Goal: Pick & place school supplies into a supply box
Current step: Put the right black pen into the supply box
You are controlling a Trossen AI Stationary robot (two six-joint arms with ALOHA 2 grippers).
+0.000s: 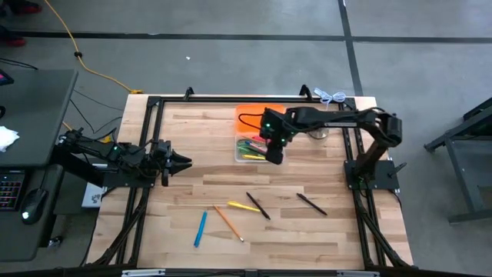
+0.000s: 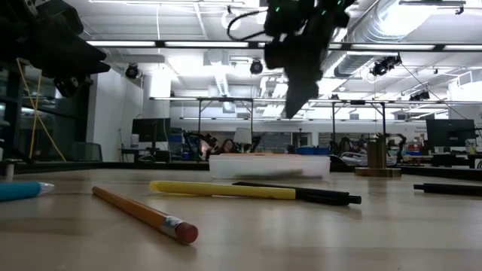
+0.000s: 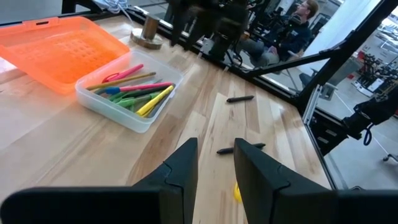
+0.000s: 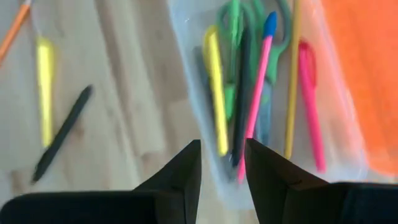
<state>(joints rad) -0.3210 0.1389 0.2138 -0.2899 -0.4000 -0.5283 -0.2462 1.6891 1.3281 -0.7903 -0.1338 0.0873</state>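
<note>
— Where's the right gripper [image 1: 274, 156]?

— Above the clear plastic supply box [image 1: 254, 150], fingers parted, nothing between them. The box sits beside its bright orange lid [image 1: 250, 117] and holds pink, yellow and green pens plus green-handled scissors [image 4: 235, 37].

— What's loose on the wooden counter [image 1: 231, 173]?

— A blue pen [image 1: 200, 228], an orange pencil [image 1: 228, 222], a yellow pen [image 1: 242, 206], two black pens [image 1: 258, 205].

— The left gripper [image 1: 184, 161]?

— Parked at the left edge, slightly apart, empty.

Clear supply box [image 1: 254, 148] holds several pens [image 4: 255, 99].
</note>
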